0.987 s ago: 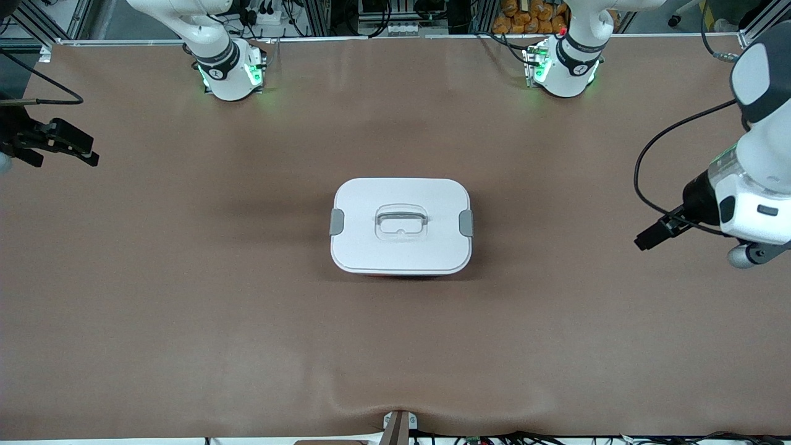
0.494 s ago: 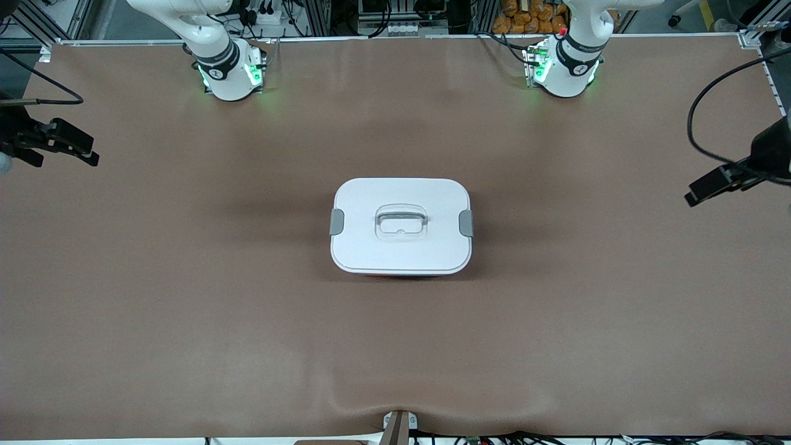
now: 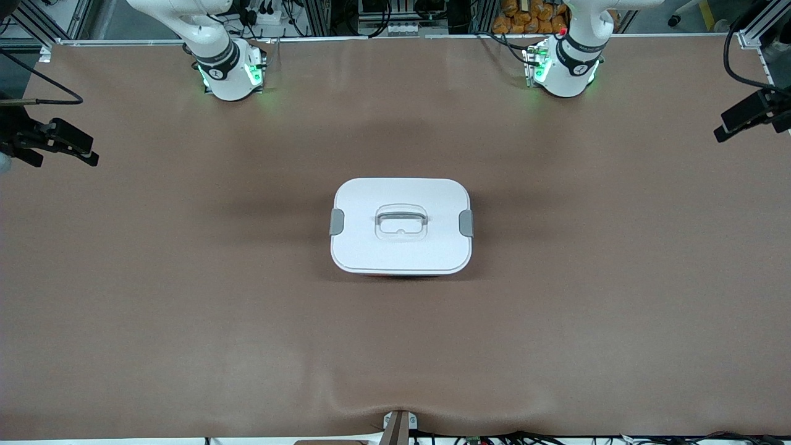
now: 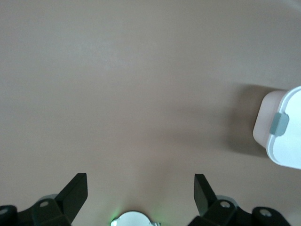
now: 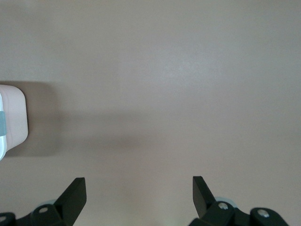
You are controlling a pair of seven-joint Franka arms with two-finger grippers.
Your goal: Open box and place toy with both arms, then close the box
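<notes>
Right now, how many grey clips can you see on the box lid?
2. One grey clip sits on the lid's edge toward the right arm's end of the table, the other clip on the edge toward the left arm's end. No others show.

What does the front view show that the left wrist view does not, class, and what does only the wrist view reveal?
Only the front view shows the whole box with its lid's recessed handle, both grey clips, both arm bases, and the right gripper over the table's edge at its own end. Only the left wrist view shows the left gripper up close, with fingers spread open and empty. Both share the brown table and one clipped end of the closed box.
</notes>
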